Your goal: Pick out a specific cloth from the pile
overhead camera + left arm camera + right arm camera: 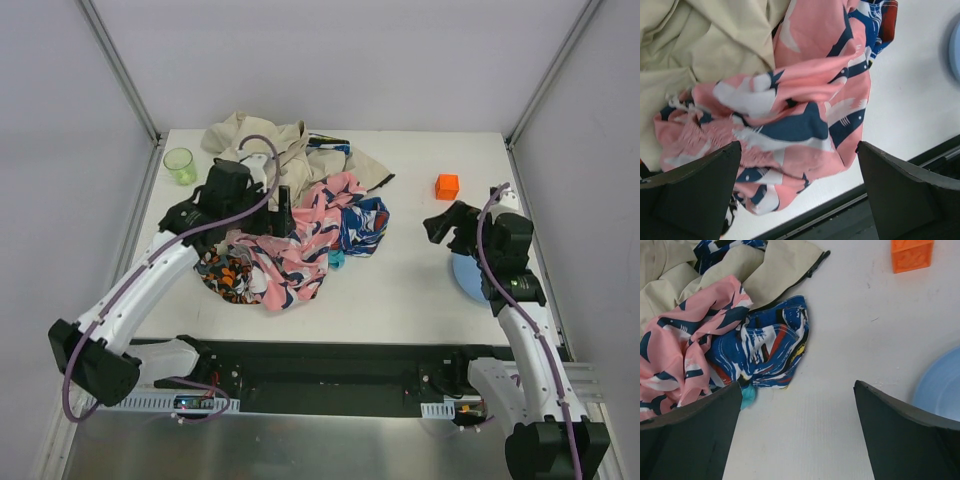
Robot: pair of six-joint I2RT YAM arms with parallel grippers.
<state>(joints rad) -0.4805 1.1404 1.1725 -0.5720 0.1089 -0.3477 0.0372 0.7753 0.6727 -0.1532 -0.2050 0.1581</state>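
Note:
The pile of mixed garments lies left of the table's middle. Only a small turquoise-teal bit of the cloth shows, peeking out under the blue-white-red patterned cloth at the pile's right edge. It also shows in the right wrist view, by the left finger. My left gripper is open and empty above the pink, navy and white cloth. My right gripper is open and empty over bare table, right of the pile. Most of the teal cloth is hidden.
A beige garment forms the pile's back; a black-orange cloth lies at its near left. A green cup stands far left. An orange cube and a light blue plate are on the right, the plate under the right arm.

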